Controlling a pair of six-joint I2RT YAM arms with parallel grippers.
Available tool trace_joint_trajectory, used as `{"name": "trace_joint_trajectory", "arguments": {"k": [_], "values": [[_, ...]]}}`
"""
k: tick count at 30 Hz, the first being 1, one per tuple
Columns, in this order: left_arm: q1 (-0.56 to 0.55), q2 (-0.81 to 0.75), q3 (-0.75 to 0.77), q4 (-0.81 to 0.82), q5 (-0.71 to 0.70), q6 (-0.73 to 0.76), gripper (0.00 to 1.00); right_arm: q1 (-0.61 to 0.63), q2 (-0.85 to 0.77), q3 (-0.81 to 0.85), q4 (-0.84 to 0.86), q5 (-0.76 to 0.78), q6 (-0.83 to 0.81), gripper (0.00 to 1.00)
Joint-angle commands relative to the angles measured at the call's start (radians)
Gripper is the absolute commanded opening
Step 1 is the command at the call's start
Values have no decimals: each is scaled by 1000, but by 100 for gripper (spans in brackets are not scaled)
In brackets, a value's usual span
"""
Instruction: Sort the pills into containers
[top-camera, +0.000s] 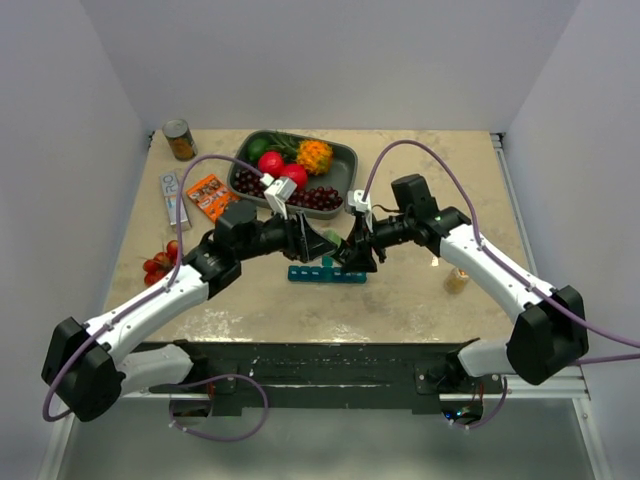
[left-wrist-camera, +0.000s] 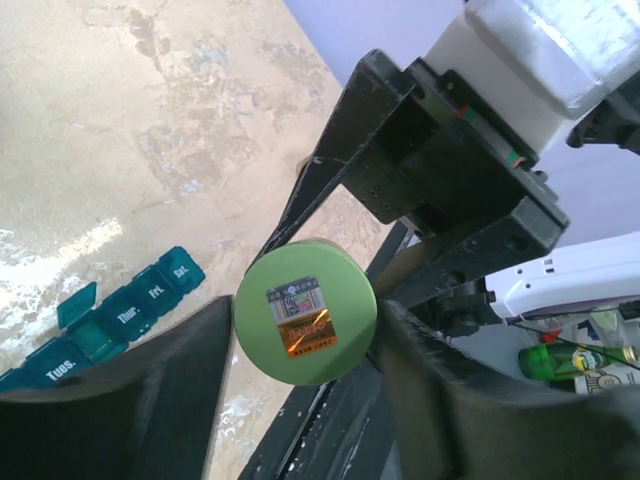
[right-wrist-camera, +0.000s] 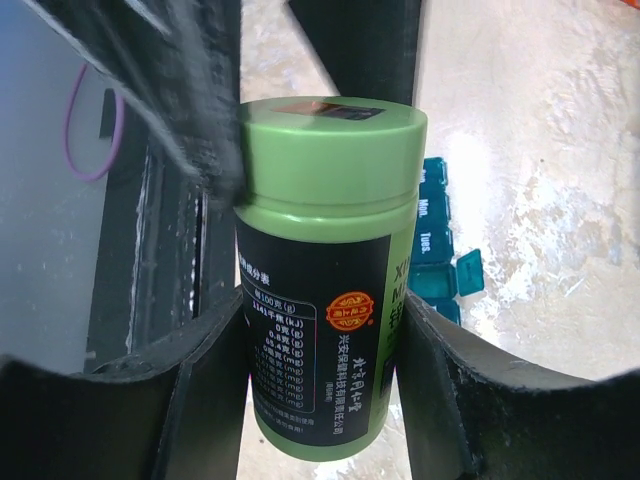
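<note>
I'm clamping the bottle (right-wrist-camera: 322, 300) in my right gripper (right-wrist-camera: 320, 335), left gripper (left-wrist-camera: 305, 335) open around the cap (left-wrist-camera: 305, 290), aiming for a level twist.

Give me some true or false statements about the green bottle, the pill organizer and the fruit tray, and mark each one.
1. Both claws are at the green bottle: the left claw open around its cap, the right claw around its body. True.
2. The cap is off. False: it sits on the bottle.
3. One compartment of the teal pill organizer stands open. True: the one between Tues. and Thur.
4. The organizer lies in the fruit tray. False: it lies on the table, nearer the arms than the tray.
</note>
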Motion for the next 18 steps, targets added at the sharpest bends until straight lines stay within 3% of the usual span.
{"name": "trace_joint_trajectory", "arguments": {"k": [1,3,8,11,12,14,18], "values": [[1,-87,22,24,16,108,78,7,-47,33,-100,-68,-126,0],[3,-134,41,-56,13,187,85,8,-62,30,-158,-53,-215,0],[3,-298,-3,-124,81,503,88,8,-96,1,-241,-54,-350,0],[3,-399,-117,-31,217,612,90,8,-105,-17,-260,-68,-399,0],[1,-421,-184,65,253,624,98,10,-105,-22,-264,-83,-418,0],[1,-458,-238,164,310,630,99,13,-108,-27,-269,-91,-430,0],[-5,-408,-248,238,329,644,99,19,-103,-28,-277,-91,-447,0]]}}
